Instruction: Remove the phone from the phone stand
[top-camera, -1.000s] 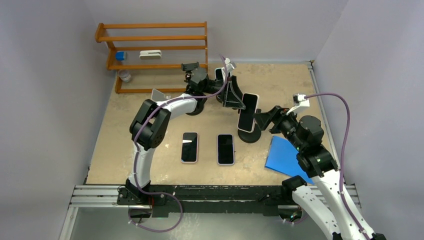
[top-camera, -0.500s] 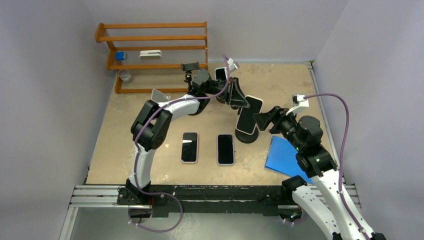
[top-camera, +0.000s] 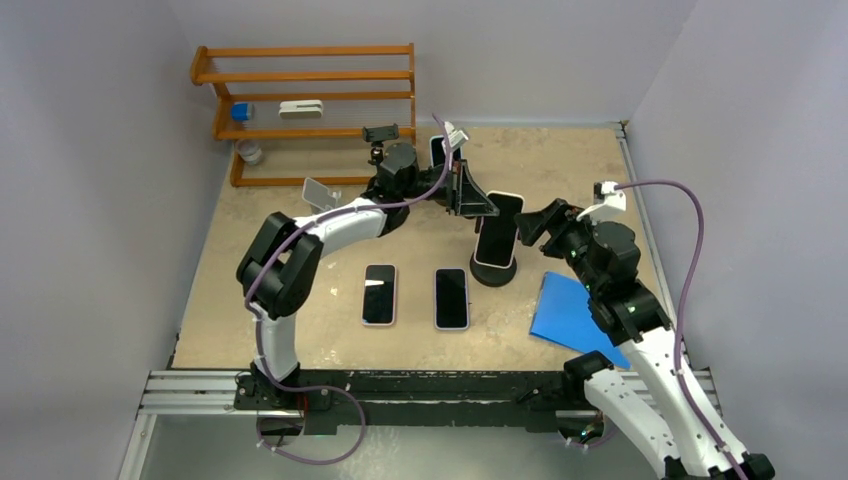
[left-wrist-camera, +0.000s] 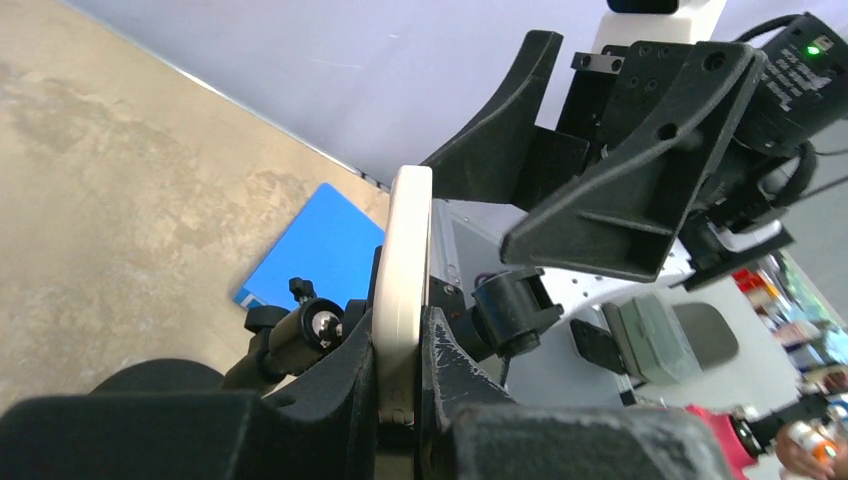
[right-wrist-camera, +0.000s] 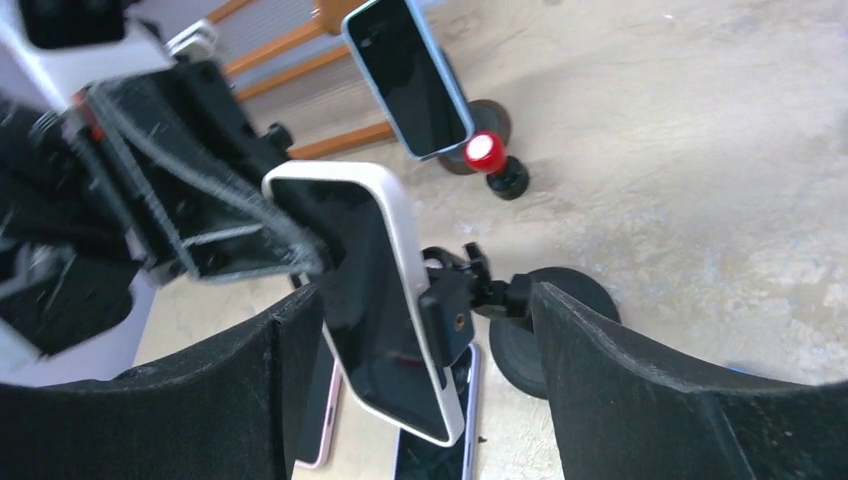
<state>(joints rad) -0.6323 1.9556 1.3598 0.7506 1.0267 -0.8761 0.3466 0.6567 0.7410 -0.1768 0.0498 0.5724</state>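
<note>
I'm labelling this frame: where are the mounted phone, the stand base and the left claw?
mounted phone (top-camera: 497, 232): top view, middle of screen.
stand base (top-camera: 492, 278): top view, near rim.
left claw (left-wrist-camera: 400, 350): left wrist view, between fingertips.

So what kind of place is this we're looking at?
Probably a robotics lab test cell: robot arms bolted to a metal rail, plain walls boxing in the table, phones and a phone stand set out as props.

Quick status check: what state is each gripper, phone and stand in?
phone stand: clamp holding the white-cased phone
white-cased phone: tilted, screen dark
left gripper: shut on white-cased phone
right gripper: open, straddling the phone
left flat phone: face up, dark
right flat phone: face up, dark
rear phone: mounted, dark
</note>
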